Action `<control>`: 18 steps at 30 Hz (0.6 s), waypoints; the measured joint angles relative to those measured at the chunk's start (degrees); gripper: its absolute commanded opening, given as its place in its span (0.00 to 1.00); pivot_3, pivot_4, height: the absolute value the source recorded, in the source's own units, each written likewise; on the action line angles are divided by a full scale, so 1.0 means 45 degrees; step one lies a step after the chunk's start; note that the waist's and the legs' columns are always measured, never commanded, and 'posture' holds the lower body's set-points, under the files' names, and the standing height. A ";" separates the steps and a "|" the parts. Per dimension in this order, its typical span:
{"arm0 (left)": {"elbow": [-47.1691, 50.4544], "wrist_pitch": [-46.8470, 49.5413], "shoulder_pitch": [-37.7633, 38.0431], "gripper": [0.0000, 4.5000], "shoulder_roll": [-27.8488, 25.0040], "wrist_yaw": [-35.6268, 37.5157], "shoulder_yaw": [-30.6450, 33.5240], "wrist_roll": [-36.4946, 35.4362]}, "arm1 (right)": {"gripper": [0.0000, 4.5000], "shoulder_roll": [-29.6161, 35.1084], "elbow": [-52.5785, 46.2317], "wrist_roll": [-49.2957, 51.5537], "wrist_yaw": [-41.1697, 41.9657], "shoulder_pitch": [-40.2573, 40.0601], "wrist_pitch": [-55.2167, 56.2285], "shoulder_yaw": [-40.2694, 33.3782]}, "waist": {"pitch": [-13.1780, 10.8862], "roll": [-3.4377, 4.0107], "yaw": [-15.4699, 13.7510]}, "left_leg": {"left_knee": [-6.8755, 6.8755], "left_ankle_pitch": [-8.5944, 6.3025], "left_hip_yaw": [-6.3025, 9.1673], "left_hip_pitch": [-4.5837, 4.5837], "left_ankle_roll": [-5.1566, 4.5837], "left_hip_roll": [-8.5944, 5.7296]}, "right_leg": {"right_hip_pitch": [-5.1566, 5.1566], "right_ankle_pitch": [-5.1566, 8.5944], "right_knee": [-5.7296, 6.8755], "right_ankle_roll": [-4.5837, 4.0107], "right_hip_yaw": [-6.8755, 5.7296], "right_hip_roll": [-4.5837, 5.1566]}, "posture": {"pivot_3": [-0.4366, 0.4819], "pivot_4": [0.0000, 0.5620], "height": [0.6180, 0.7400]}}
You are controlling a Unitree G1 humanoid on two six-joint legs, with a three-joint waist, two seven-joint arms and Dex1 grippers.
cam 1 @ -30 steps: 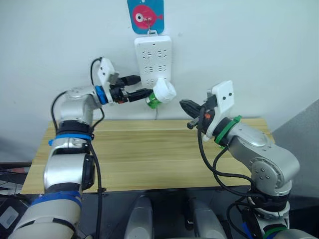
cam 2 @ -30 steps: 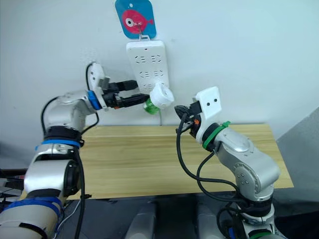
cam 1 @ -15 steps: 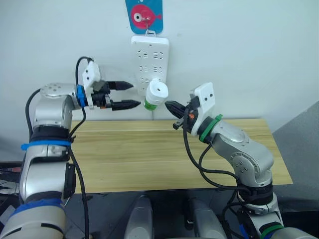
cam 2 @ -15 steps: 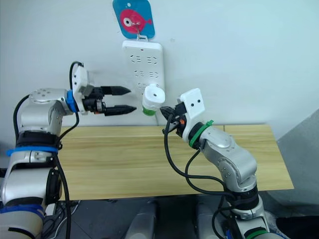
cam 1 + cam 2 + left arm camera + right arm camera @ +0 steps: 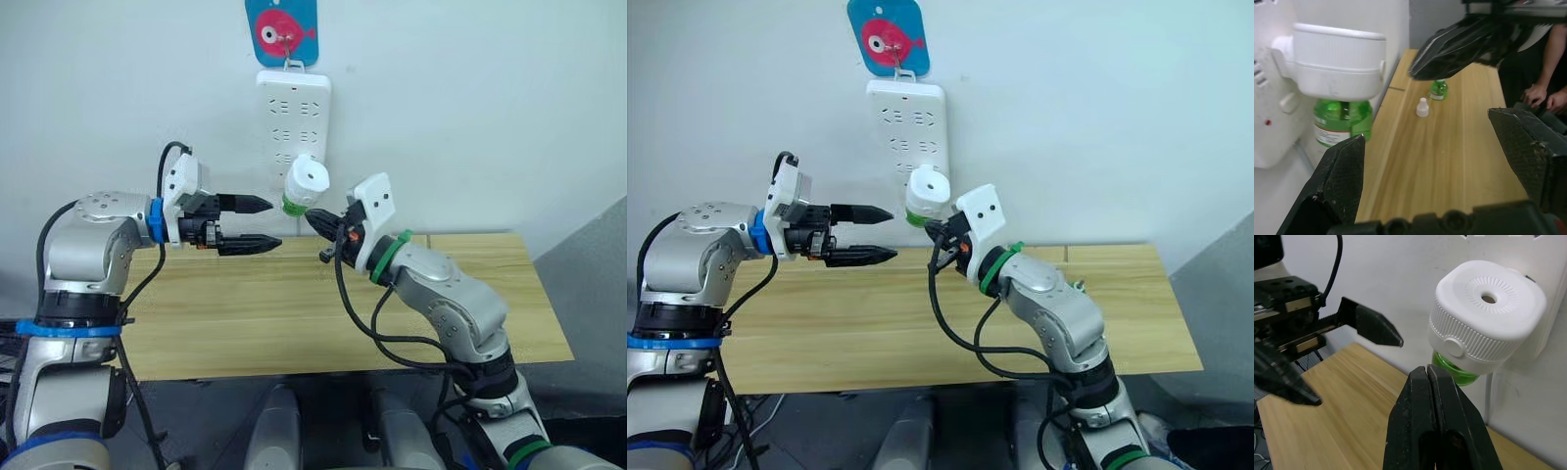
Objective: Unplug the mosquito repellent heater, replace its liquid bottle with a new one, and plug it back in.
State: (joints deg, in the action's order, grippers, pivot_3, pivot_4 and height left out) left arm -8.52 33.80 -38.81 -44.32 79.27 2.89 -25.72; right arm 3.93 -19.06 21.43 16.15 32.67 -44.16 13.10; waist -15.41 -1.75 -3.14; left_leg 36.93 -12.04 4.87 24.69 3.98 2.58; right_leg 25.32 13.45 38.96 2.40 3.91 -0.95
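1. Left eye view: the mosquito repellent heater (image 5: 306, 180), a white cylinder with a green liquid bottle (image 5: 294, 206) under it, is plugged into the bottom of a white power strip (image 5: 293, 111) hanging on the wall below a blue tag with a pink fish (image 5: 285, 29).
2. The left hand (image 5: 263, 222) hovers above the wooden worktop (image 5: 294, 313), just left of the heater, its two black fingers spread wide and holding nothing.
3. The right hand (image 5: 312, 219) points up at the heater from just below and to the right, fingers pressed together and empty.
4. Left wrist view: a small white cap (image 5: 1422, 107) and a second green bottle (image 5: 1438, 90) stand near each other on the worktop beside the wall.
5. A person's hand (image 5: 1534, 94) is visible beyond the worktop's far end.
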 measured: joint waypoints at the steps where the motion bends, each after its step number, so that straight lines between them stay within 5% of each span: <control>1: 0.0003 -0.0001 0.0004 1.00 -0.0056 -0.0036 0.0000 -0.0014 | 0.01 -0.0071 0.0170 -0.0030 0.0001 0.0071 0.0138 -0.0012 | 0.0000 0.0000 -0.0009 | -0.0001 0.0000 -0.0002 0.0000 0.0000 0.0000 | 0.0000 0.0000 0.0000 0.0000 0.0002 0.0000 | 0.81 0.36 1.00; 18: -0.0066 -0.0126 0.0042 1.00 -0.0252 -0.0359 0.0072 -0.0246 | 0.01 -0.0652 0.0726 -0.0405 -0.0112 0.0148 0.0581 -0.0364 | 0.0000 0.0001 -0.0035 | -0.0006 0.0003 -0.0003 -0.0001 0.0004 0.0001 | 0.0002 0.0001 0.0000 -0.0007 0.0001 0.0000 | 0.80 0.36 1.00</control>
State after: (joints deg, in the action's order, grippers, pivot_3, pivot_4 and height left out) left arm -8.81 33.24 -38.61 -45.45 77.66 3.22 -26.82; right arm 1.00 -15.80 19.61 15.64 33.33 -41.55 11.46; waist -15.41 -1.75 -3.30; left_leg 36.90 -12.03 4.86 24.69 4.00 2.58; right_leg 25.33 13.46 38.96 2.37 3.91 -0.95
